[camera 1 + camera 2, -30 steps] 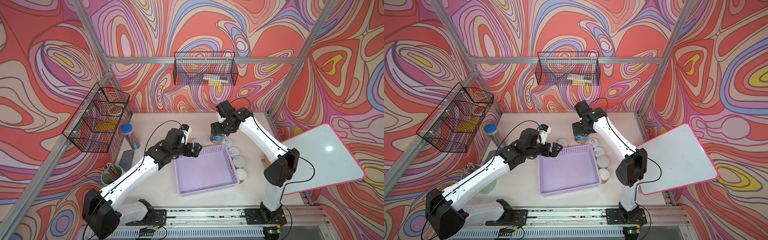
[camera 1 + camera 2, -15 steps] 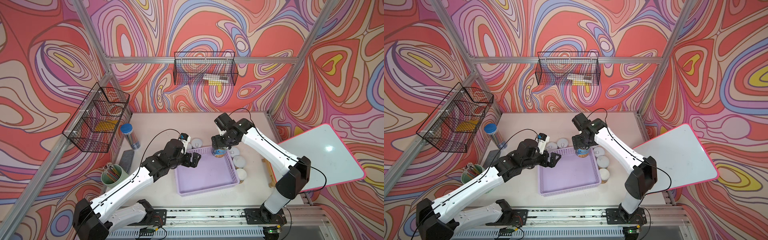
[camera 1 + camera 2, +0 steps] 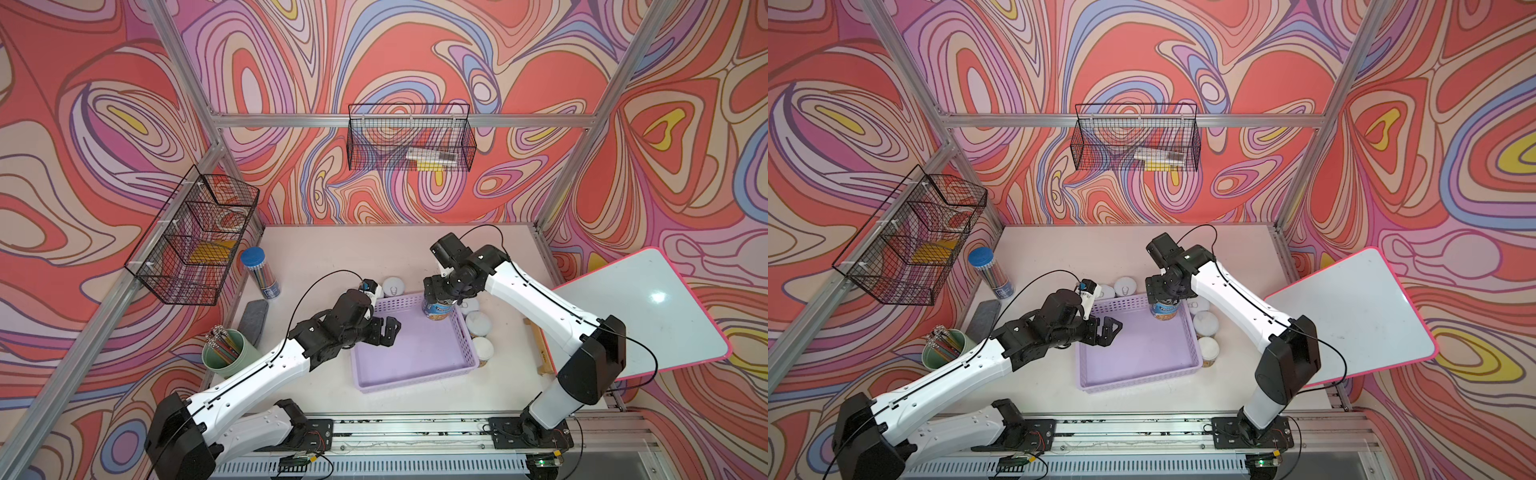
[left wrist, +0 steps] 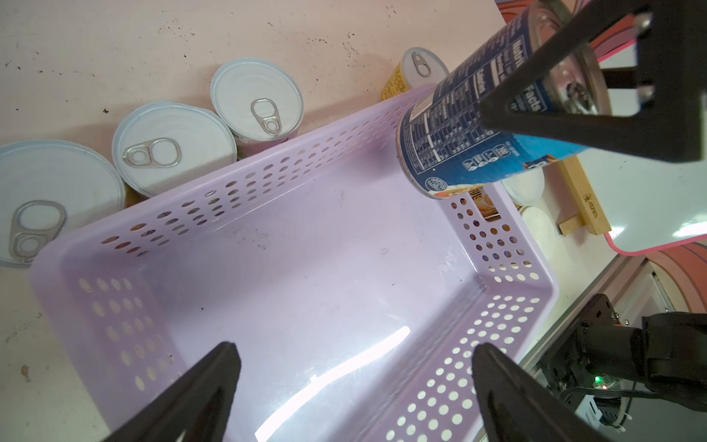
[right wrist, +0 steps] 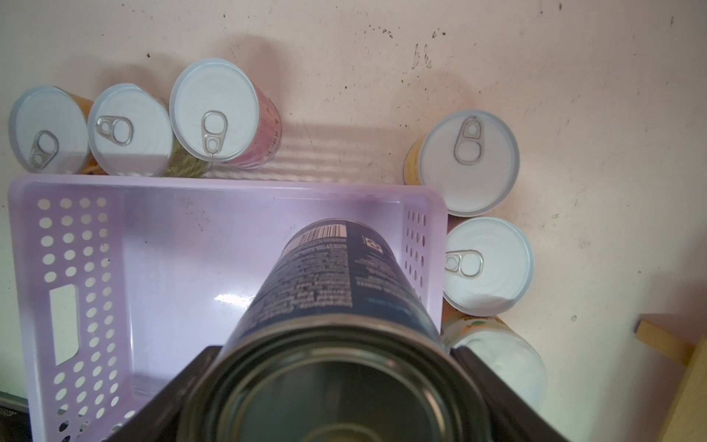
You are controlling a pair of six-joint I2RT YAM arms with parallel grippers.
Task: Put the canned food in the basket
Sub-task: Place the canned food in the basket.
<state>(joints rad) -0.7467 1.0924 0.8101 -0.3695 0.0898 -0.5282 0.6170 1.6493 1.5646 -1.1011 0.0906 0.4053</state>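
The lilac basket (image 3: 411,353) (image 3: 1142,353) lies mid-table with a bare floor (image 4: 306,287). My right gripper (image 3: 441,293) (image 5: 336,375) is shut on the bigger blue-label can (image 3: 436,309) (image 3: 1165,309) (image 4: 470,126) (image 5: 336,268). It holds the can over the basket's far right corner, base still well above the floor. My left gripper (image 3: 384,330) (image 4: 355,352) hangs open and empty over the basket's left side. Small pull-tab cans stand outside: several along the back wall (image 3: 392,286) (image 4: 256,99) (image 5: 214,111) and several along the right wall (image 3: 478,323) (image 5: 486,264).
On the left stand a blue-capped clear tube (image 3: 259,272), a green cup of pencils (image 3: 226,353) and a dark flat slab (image 3: 253,320). A pink-edged whiteboard (image 3: 648,307) on a wooden stand (image 3: 540,345) overhangs the right edge. Black wire baskets (image 3: 195,241) (image 3: 409,143) hang on the walls.
My right arm has carried the blue-label can from behind the basket to over its far right corner. My left gripper has drawn back from the basket's back edge to its left side, still open.
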